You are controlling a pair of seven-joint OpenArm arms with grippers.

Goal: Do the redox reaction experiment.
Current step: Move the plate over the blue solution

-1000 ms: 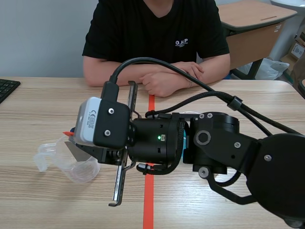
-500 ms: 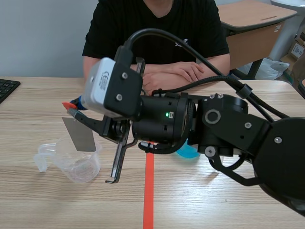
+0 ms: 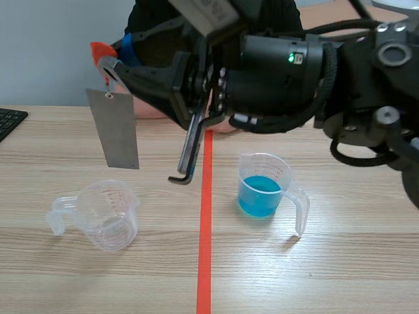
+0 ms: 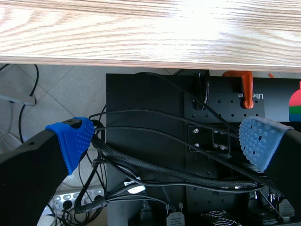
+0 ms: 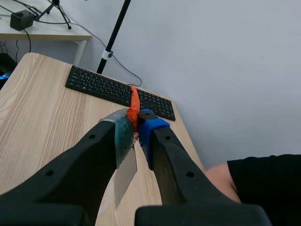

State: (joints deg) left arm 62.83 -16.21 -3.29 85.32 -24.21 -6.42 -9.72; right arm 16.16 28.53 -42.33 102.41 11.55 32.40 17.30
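Observation:
My right arm comes in from the right and is raised across the table. Its gripper [image 3: 112, 60] is shut on an orange tab [image 3: 99, 51] from which a grey metal sheet [image 3: 115, 131] hangs, well above an empty clear measuring cup [image 3: 109, 216]. A second clear cup with blue liquid [image 3: 260, 191] stands right of the tape line. In the right wrist view the gripper [image 5: 136, 123] pinches the orange tab [image 5: 134, 109], and the metal sheet [image 5: 125, 173] dangles between the fingers. My left gripper [image 4: 164, 141] is open below the table edge, holding nothing.
A person in a black shirt [image 3: 141, 16] sits across the table, mostly hidden by my arm. A black keyboard [image 3: 10, 122] lies at the far left edge. A black L-shaped bar [image 3: 190, 152] hangs under my right arm. Cables and a black rack [image 4: 155, 155] sit under the table.
My right arm has risen and swung back, lifting the metal sheet from the empty cup to high above it. The blue cup is now uncovered.

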